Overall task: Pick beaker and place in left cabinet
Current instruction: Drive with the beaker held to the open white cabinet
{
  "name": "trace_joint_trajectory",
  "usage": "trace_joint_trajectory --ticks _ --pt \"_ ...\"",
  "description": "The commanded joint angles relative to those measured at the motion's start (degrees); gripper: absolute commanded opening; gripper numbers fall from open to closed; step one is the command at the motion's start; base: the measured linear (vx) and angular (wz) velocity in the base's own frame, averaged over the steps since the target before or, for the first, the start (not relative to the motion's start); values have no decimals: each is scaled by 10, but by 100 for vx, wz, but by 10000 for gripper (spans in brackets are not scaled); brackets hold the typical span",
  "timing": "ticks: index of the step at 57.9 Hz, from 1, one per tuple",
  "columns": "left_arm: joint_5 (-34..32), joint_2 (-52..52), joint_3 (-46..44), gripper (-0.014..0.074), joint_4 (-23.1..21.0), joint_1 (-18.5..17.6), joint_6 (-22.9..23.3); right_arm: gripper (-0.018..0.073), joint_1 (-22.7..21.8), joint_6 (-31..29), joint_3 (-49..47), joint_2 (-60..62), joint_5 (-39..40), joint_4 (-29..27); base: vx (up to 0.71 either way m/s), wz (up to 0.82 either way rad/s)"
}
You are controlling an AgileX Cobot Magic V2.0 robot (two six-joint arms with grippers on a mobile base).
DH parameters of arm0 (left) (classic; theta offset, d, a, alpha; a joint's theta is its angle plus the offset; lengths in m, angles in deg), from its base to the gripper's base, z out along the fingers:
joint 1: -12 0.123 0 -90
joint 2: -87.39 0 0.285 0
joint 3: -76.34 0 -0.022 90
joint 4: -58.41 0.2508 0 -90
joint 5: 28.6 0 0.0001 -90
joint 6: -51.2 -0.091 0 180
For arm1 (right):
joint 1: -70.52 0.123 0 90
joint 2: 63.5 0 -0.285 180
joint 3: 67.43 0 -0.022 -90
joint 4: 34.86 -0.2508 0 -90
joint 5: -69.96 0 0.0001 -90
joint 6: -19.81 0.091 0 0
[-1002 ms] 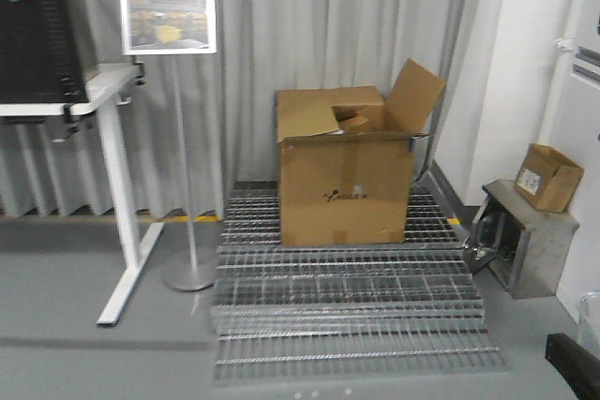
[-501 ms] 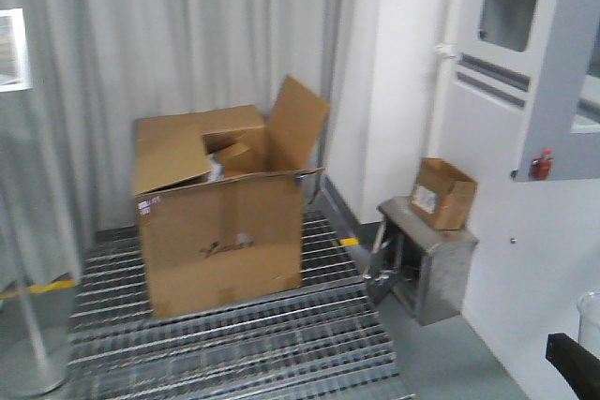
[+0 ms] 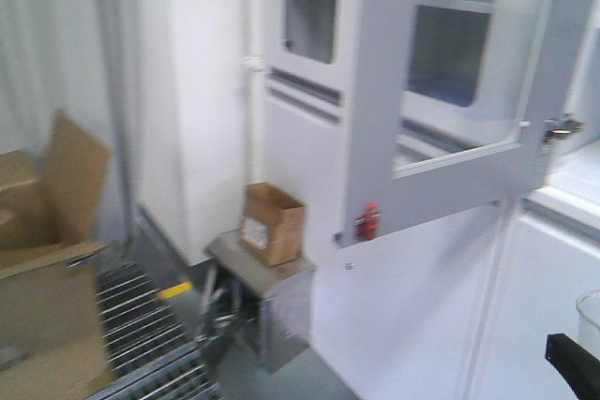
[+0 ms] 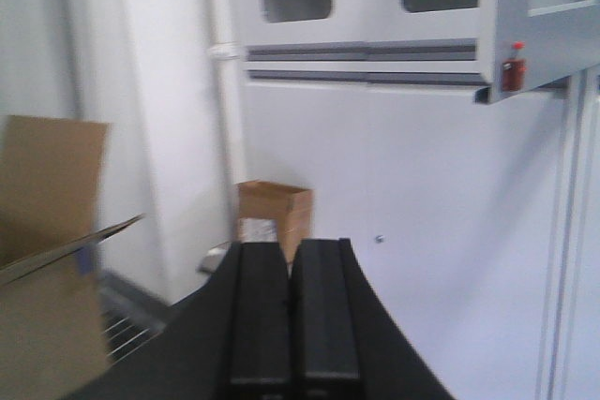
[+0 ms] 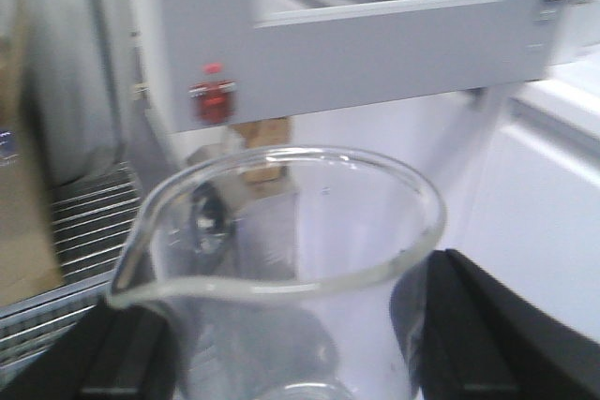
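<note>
The cabinet [image 3: 300,152] is showing white, with two darker grey stripes running across it. Its door [image 3: 375,138] is coming up flat grey, a red tab [image 3: 367,222] glowing at its lower corner. The small box [image 3: 272,224] is reading tan with a pale label, and the stand [image 3: 267,311] is gleaming dull silver. Near left, the big box [image 3: 42,325] is showing plain brown, the grating [image 3: 150,325] is laying out grey parallel bars, and a yellow strip [image 3: 175,289] is peeking out. The beaker [image 5: 281,269] is looking clear and colourless. The left gripper [image 4: 291,259] and the right gripper [image 5: 291,353] are both showing matte black.
</note>
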Motion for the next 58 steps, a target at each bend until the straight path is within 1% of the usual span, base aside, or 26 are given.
trace_joint_trajectory --ticks 1,27,58 --pt "-48 -11 9 1 -5 -3 2 -4 -1 -3 -18 3 40 6 43 -75" --pt "-48 -11 9 1 -5 -3 2 -4 -1 -3 -18 3 40 6 32 -84" --pt "-48 -11 9 1 -5 -3 2 -4 -1 -3 -18 3 40 6 22 -57"
